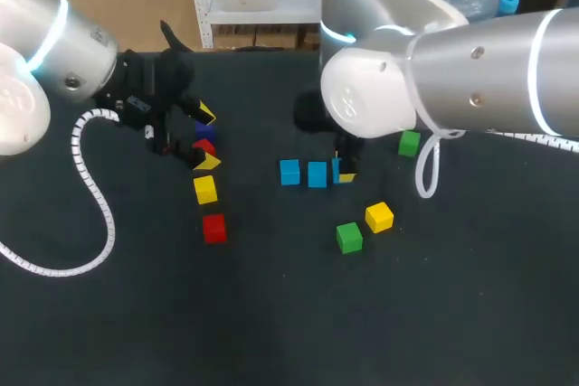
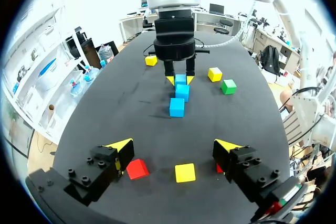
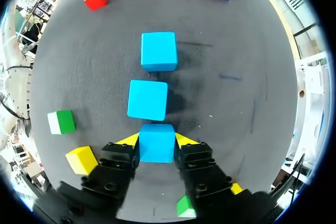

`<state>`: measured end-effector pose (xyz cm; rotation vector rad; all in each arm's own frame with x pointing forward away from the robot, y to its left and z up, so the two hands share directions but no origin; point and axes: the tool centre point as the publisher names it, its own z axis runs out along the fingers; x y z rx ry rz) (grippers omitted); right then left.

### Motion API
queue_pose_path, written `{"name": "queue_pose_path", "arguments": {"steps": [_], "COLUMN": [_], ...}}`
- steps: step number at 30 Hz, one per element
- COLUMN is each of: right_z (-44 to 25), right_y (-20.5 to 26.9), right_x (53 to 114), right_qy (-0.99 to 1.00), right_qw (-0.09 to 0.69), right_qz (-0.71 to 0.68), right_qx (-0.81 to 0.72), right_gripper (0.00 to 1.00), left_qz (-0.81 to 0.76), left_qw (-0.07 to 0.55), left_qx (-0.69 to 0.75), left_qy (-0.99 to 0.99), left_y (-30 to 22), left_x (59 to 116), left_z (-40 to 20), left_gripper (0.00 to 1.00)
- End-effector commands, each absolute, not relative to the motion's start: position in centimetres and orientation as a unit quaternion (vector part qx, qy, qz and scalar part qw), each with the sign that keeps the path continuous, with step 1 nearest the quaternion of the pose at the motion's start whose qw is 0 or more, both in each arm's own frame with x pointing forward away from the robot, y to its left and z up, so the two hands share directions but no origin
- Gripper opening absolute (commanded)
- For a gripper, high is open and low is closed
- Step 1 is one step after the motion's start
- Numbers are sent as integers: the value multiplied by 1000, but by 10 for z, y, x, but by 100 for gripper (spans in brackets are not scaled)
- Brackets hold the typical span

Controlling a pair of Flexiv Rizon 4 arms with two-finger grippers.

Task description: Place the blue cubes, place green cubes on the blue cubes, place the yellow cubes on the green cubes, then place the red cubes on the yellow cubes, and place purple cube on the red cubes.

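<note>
- The right gripper (image 3: 156, 140) is opening around a blue cube (image 3: 156, 148) to release it, one finger at each side, low over the table (image 3: 236, 87).
- Straight ahead of it, a middle blue cube (image 3: 147, 99) and a far blue cube (image 3: 158, 51) lie in line. The one being released looks meant to extend that row as the base layer.
- Off to one side of this gripper sit a green cube (image 3: 62, 121) and a yellow cube (image 3: 82, 159), probably stock for the upper layers.
- The left gripper (image 2: 175, 149) hangs wide open and holds nothing. A second yellow cube (image 2: 185, 172) lies beneath it and a red cube (image 2: 137, 169) lies beside one finger, seemingly parked by the later colours.
</note>
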<state>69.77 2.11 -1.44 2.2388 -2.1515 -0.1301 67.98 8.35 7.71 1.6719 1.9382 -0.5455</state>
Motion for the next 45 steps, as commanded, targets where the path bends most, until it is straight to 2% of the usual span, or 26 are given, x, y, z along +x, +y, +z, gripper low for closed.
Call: {"name": "queue_pose_path", "arguments": {"steps": [1, 9, 14, 25, 45], "right_z": [-16, -12, 8, 37, 7], "right_y": [19, 15, 3, -67, -91], "right_x": [699, 701, 706, 723, 759], "right_qy": [-693, -700, -710, -747, -780], "right_qw": [17, 15, -18, -62, 2], "right_qz": [-46, -42, -54, -97, -66], "right_qx": [719, 713, 702, 655, 622], "right_gripper": [100, 100, 100, 100, 100], "left_qz": [-202, -202, -202, -202, -202], "left_qw": [262, 262, 262, 262, 262], "left_qx": [617, 617, 617, 617, 617], "left_qy": [713, 713, 713, 713, 713], "left_y": [85, 85, 85, 85, 85], "left_x": [679, 679, 679, 679, 679], "left_z": [76, 76, 76, 76, 76], "left_gripper": [100, 100, 100, 100, 100]}}
